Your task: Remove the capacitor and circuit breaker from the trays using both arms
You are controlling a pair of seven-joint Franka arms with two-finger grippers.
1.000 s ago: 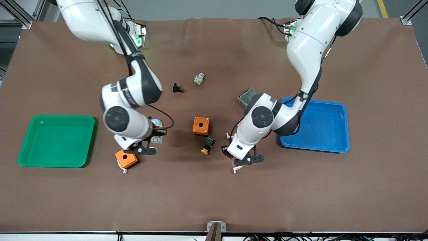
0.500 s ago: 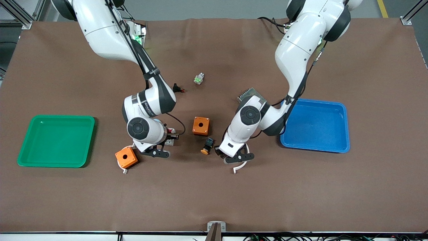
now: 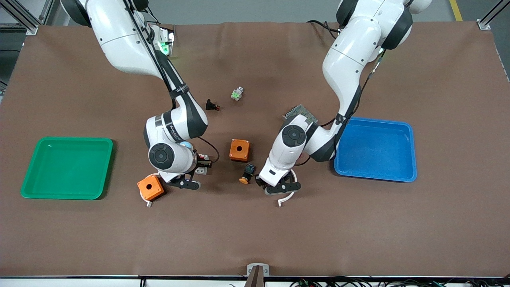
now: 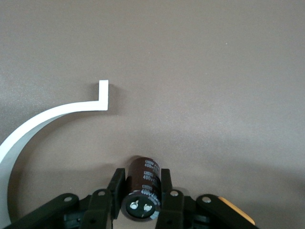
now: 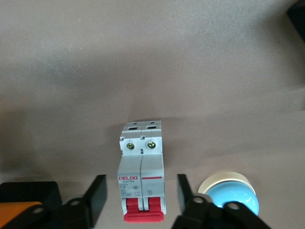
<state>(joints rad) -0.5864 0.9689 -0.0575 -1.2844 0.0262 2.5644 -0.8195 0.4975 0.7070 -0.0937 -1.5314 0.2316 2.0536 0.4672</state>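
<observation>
The capacitor (image 4: 143, 183), a dark cylinder with a silvery end, lies on the brown mat between the fingers of my left gripper (image 4: 141, 177), which is partly open. In the front view the left gripper (image 3: 275, 185) is low over the mat beside the black-blue switch and hides the capacitor. The breaker (image 5: 141, 174), white-grey with a red switch part, lies on the mat between the wide-open fingers of my right gripper (image 5: 140, 190), which do not touch it. In the front view the breaker (image 3: 203, 170) peeks out beside the right gripper (image 3: 195, 168).
A white curved strip (image 4: 47, 119) lies by the left gripper. A blue-topped button (image 5: 228, 195) and an orange box (image 3: 150, 187) flank the right gripper. Another orange box (image 3: 239, 150) and the switch (image 3: 247, 174) lie between the grippers. A green tray (image 3: 32, 187) and a blue tray (image 3: 410, 159) sit at the table's ends.
The right gripper came down to the breaker. The left gripper shifted toward the switch and over the capacitor. In the last half second only the left gripper barely moved.
</observation>
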